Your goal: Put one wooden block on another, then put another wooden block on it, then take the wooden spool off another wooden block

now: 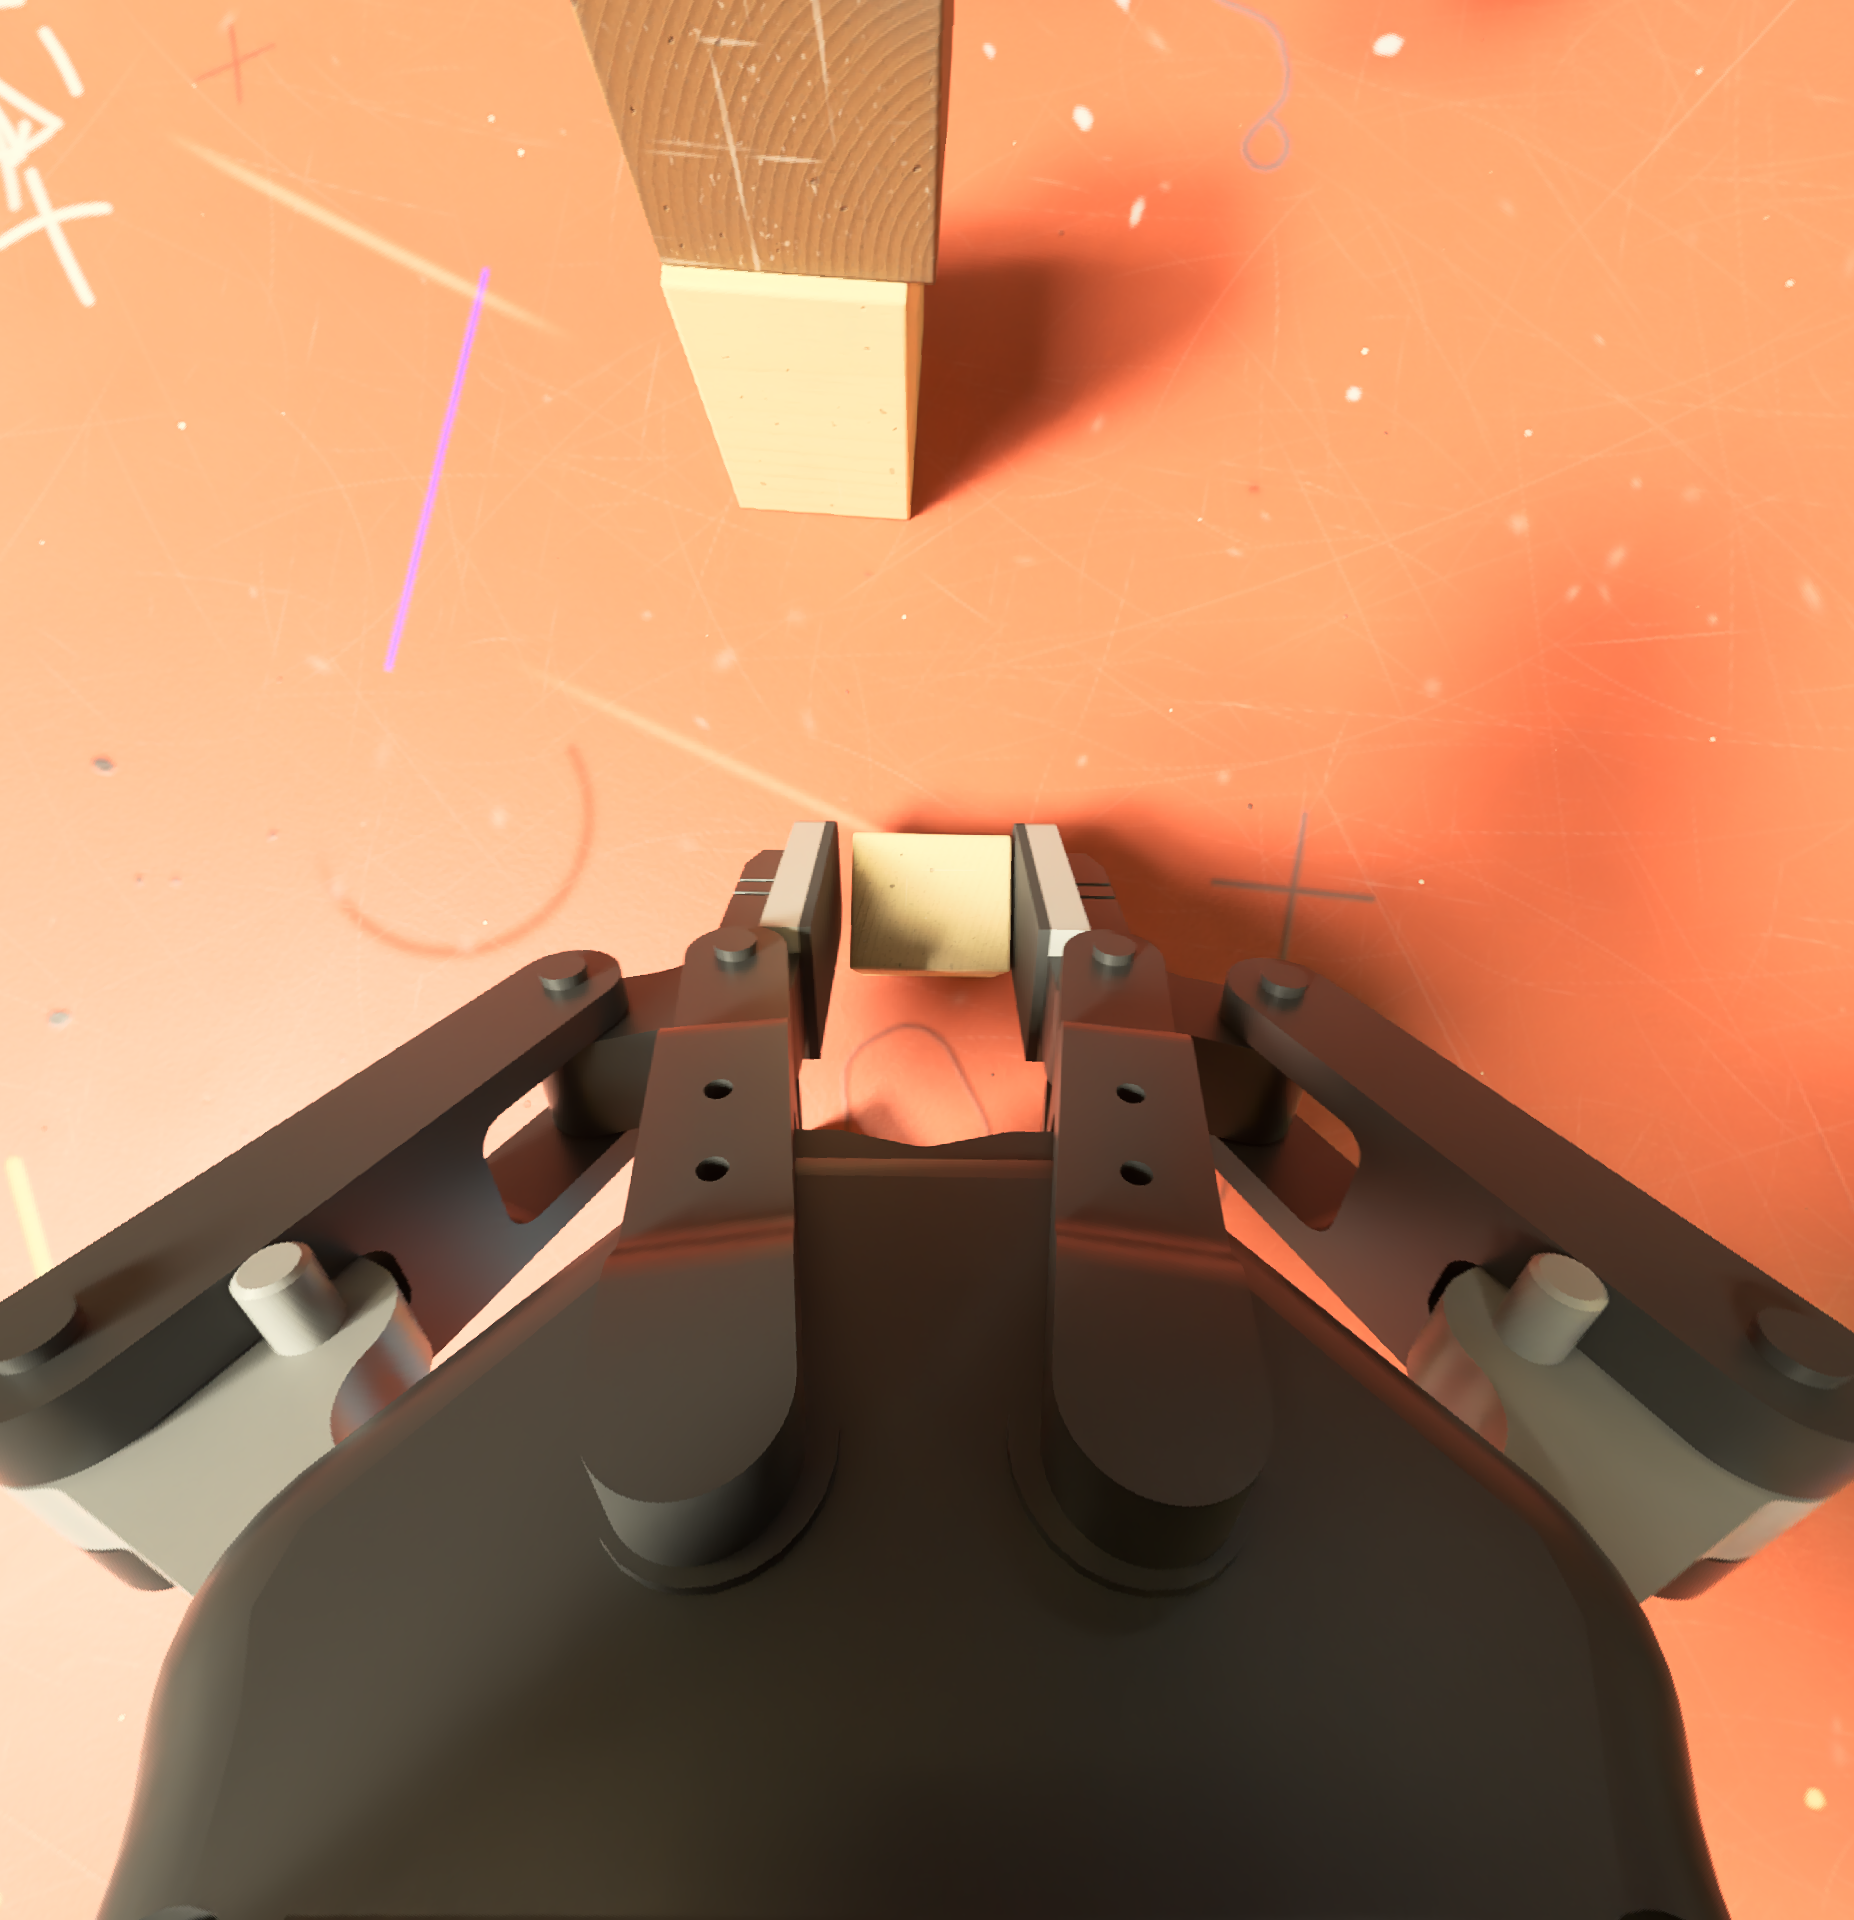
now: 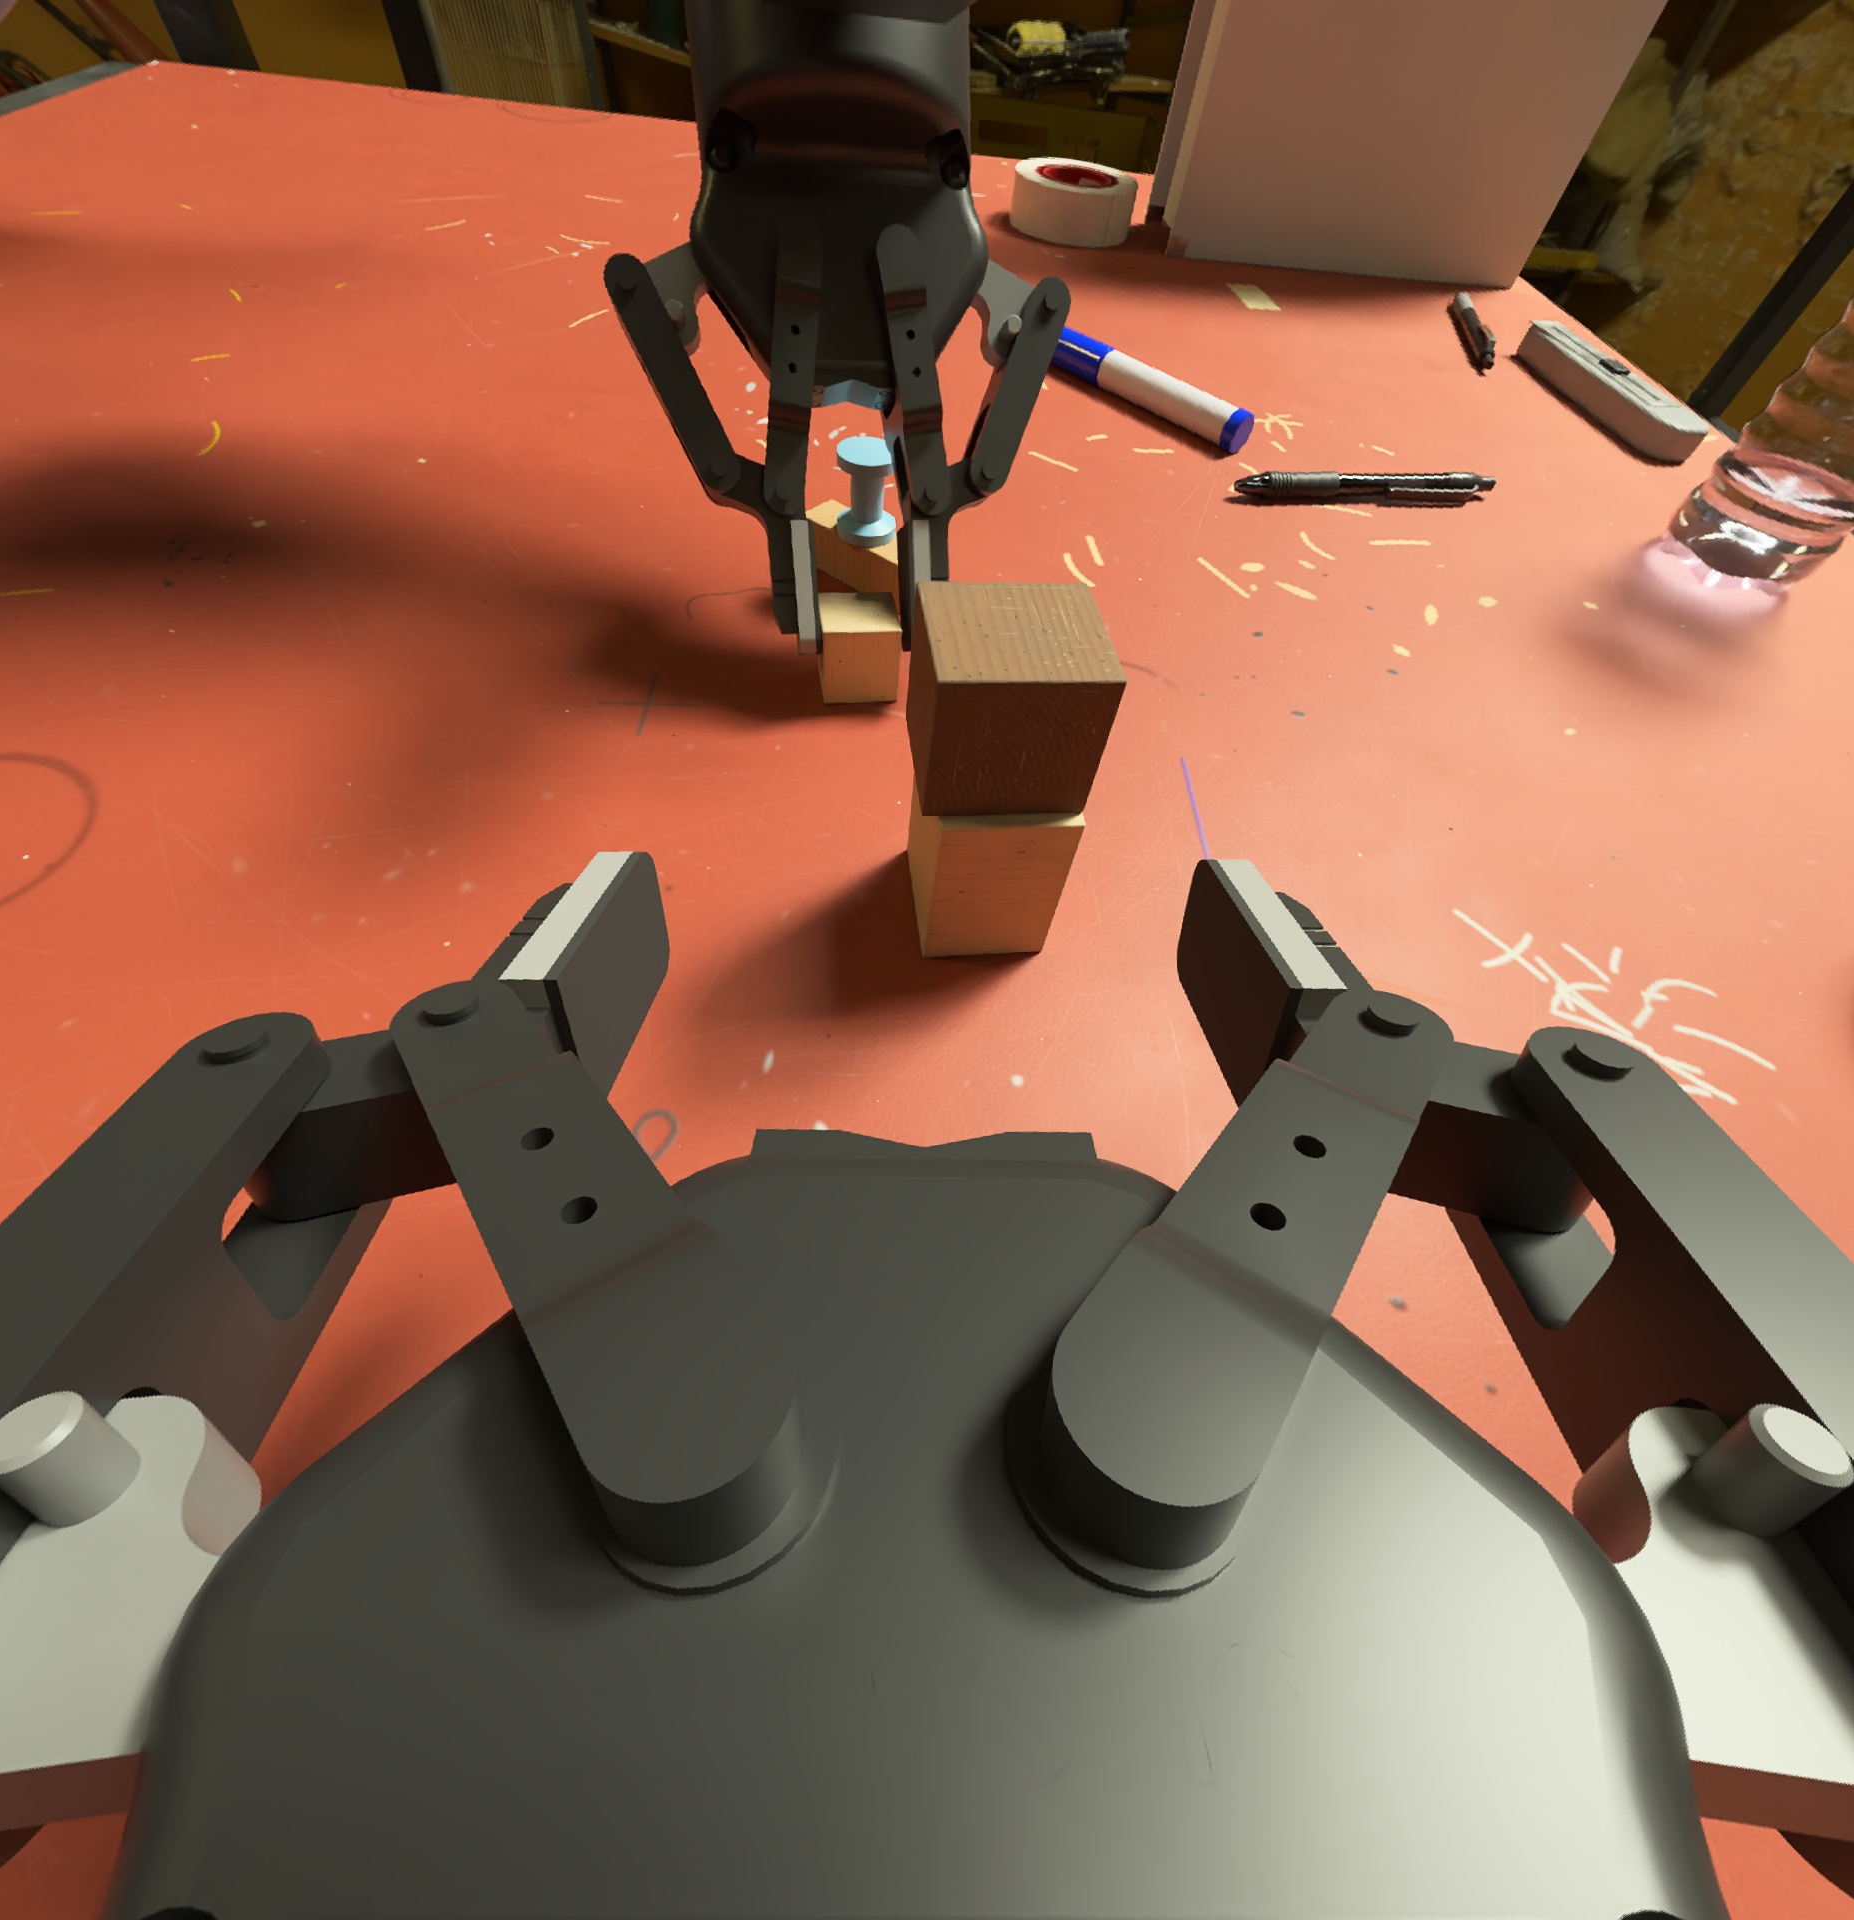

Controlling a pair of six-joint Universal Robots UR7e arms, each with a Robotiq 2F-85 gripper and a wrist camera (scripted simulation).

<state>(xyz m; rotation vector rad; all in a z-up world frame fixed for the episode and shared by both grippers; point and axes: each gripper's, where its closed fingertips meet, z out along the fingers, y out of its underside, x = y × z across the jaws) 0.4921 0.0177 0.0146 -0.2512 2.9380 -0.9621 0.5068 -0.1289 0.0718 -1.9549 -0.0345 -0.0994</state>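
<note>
A dark brown wooden block (image 1: 788, 135) sits on a pale wooden block (image 1: 819, 395); the stack also shows in the right wrist view, brown (image 2: 1011, 696) on pale (image 2: 990, 883). My left gripper (image 1: 928, 904) is down at the orange table, around but not yet shut on a small pale wooden block (image 1: 928, 902); both show in the right wrist view, gripper (image 2: 861, 634) and block (image 2: 858, 649). Behind it a light blue spool (image 2: 866, 499) stands on a tan block (image 2: 850, 556). My right gripper (image 2: 918, 894) is open and empty, just in front of the stack.
At the back right of the table are a tape roll (image 2: 1074, 197), a blue-capped marker (image 2: 1151, 390), a black pen (image 2: 1364, 483), a grey case (image 2: 1609, 390), a plastic bottle (image 2: 1785, 488) and a white box (image 2: 1401, 125).
</note>
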